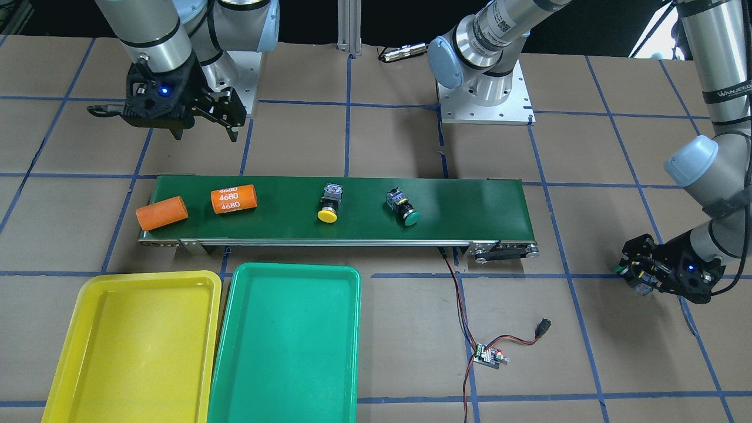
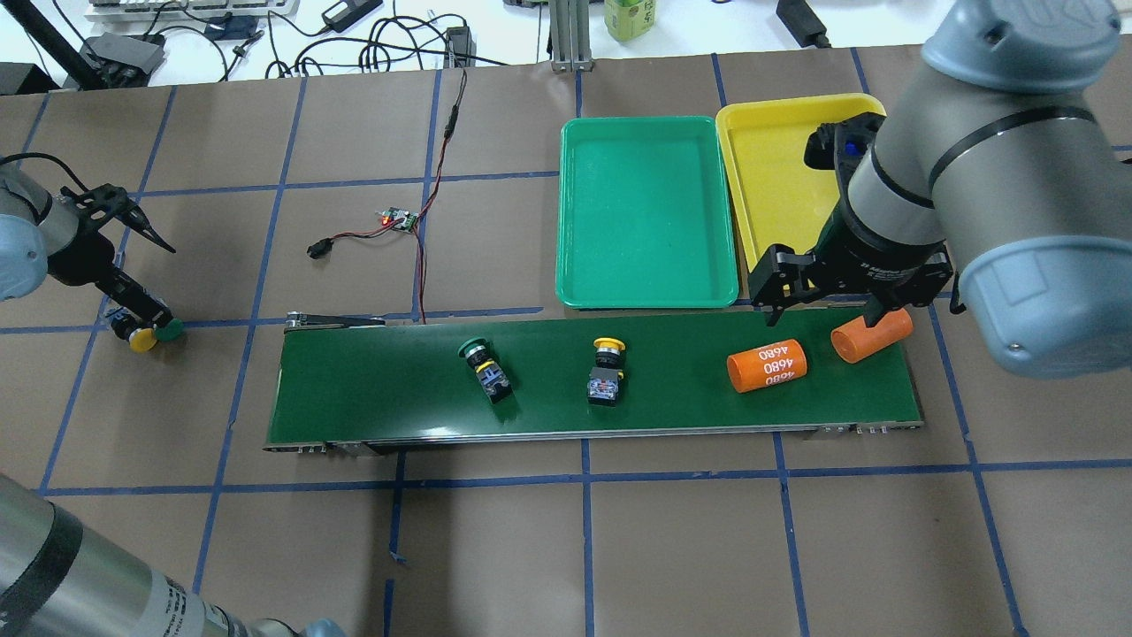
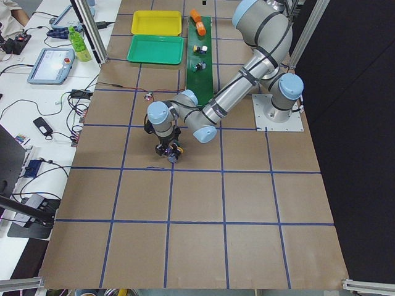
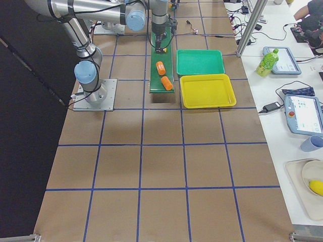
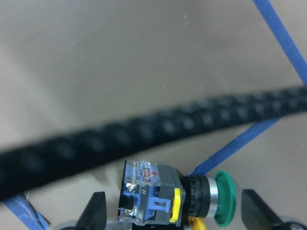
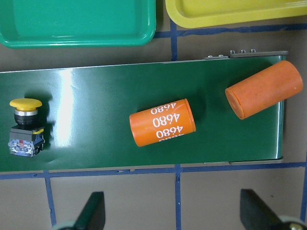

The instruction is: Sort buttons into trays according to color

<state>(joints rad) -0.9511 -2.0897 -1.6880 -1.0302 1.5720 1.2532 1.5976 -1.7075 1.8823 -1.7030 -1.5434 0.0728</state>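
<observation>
Left gripper (image 5: pixel 173 201) is low over the table beyond the end of the conveyor belt (image 1: pixel 470 205), jaws wide on either side of a green button (image 5: pixel 177 199). Right gripper (image 6: pixel 171 194) is above the orange cylinders (image 6: pixel 162 122), jaws wide and holding nothing. A yellow button (image 1: pixel 327 211) and a second green button (image 1: pixel 405 208) lie on the belt.

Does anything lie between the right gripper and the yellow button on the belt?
No. The orange cylinder marked 4680 lies on the belt roughly below the right gripper, not between it and that yellow button. The gripper hangs above belt level, so it could probably pass over.
</observation>
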